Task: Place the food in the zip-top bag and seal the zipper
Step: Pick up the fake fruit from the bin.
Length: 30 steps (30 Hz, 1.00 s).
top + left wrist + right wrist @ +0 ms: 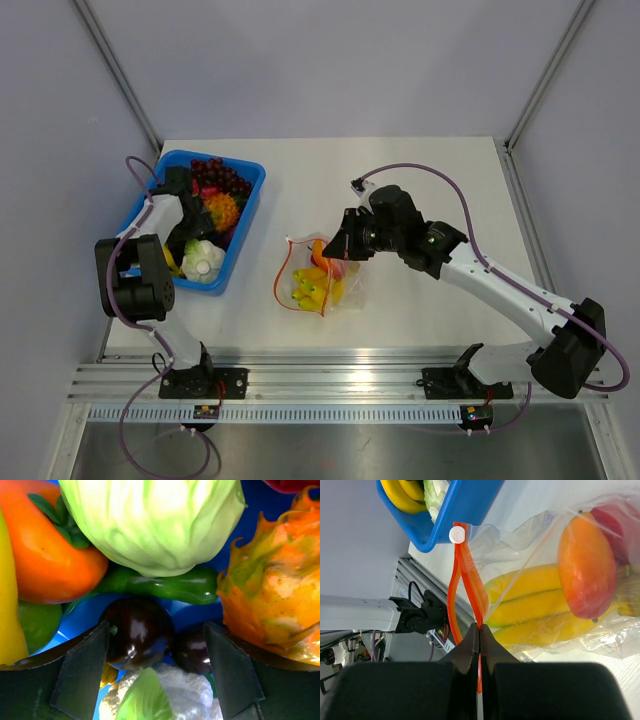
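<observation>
Zip-top bag [520, 535] lies mid-table [420, 170], just right of the blue tray [250, 200], with the food [535, 605] inside: yellow bananas, an orange piece, a red one. Zipper [471, 580] gapes partly. Right gripper [480, 635] is pressed together, pinching the zipper. Left gripper [157, 652] is spread wide inside the tray, flanking a dark glossy fruit [137, 632].

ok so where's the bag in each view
top external: bag mid-table, at the tip of the right claw.
left wrist: not in it.
right wrist: bag fills the right side, its red strip pinched in the right claw.
shared landmark: blue tray, upper left in those two, and under the toys in left wrist.
</observation>
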{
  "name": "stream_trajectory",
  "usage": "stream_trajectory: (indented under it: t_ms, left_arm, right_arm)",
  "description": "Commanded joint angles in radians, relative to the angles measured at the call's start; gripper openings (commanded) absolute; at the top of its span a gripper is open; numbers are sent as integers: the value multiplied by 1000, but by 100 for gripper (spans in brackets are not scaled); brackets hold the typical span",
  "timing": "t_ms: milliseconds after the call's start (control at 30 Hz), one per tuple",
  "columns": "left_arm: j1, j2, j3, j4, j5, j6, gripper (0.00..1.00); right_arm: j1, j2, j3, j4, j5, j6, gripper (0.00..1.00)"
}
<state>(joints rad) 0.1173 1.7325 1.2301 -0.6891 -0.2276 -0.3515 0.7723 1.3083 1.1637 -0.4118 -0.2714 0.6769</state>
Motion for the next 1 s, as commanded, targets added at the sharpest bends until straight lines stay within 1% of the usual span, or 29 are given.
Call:
stream_trajectory:
  t_ms: [0, 167, 333, 433, 500, 533, 600, 633, 667, 700, 767, 800, 867, 967]
  left_arm:
    - [8, 42, -30, 33, -16, -20, 81]
    - [10, 67, -47, 65, 8, -35, 82]
    - [8, 148, -50, 69, 46, -52, 71]
    - [4, 144, -52, 80, 53, -55, 67]
    - [5, 139, -47, 69, 45, -47, 60]
    - [5, 133, -41, 68, 45, -44, 51]
    - [5, 95, -38, 59, 36, -41, 40]
    - [4, 72, -35, 56, 34, -41, 33]
    - [4, 50, -32, 53, 33, -40, 28]
    - [5, -3, -29, 51, 28, -40, 25]
    - [4, -53, -14, 36, 20, -40, 20]
    - [5, -101, -6, 30, 16, -32, 19]
    - [5, -137, 25, 7, 14, -20, 15]
    - [4, -188, 55, -27, 13, -6, 14]
  right_arm:
    - [7, 0, 31, 24, 8, -20, 0]
    - [7, 11, 40, 19, 11, -27, 0]
    - [7, 20, 48, 22, 5, -27, 0]
    - [7, 16, 45, 22, 6, -25, 0]
    - [7, 13, 44, 21, 8, -25, 0]
    - [7, 12, 44, 19, 9, -25, 0]
    - [7, 9, 42, 19, 11, -25, 0]
    - [7, 5, 42, 21, 12, -22, 0]
    - [7, 3, 40, 18, 11, -23, 0]
    - [7, 3, 39, 18, 12, -22, 0]
    - [5, 0, 37, 21, 12, -19, 0]
    - [5, 0, 36, 19, 12, -17, 0]
    - [7, -3, 33, 19, 11, -16, 0]
    - [7, -9, 25, 30, 9, -10, 0]
